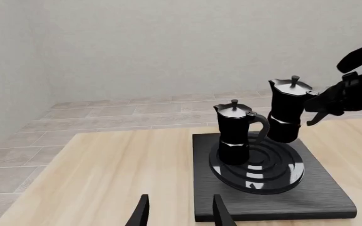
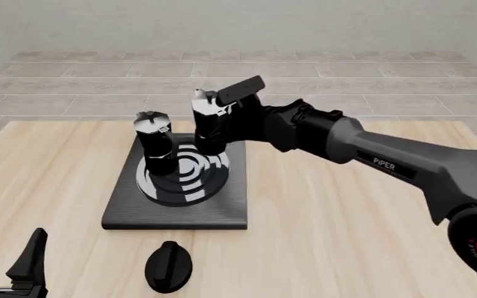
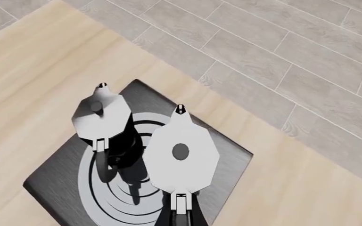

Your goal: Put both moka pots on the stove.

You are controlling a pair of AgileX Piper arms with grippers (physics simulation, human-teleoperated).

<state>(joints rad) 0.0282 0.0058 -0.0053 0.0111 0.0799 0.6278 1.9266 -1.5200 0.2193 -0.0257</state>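
Gleaming faceted moka pots (image 2: pixel 153 141) on ringed stove (image 2: pixel 176 208).

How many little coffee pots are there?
2. One moka pot stands on the stove, on its rings. The other moka pot is held by the right gripper just above the stove. None looks hidden.

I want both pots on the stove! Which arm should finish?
The right gripper: it already holds the second moka pot above the stove, beside the first pot. The left gripper sits open, at the near left corner.
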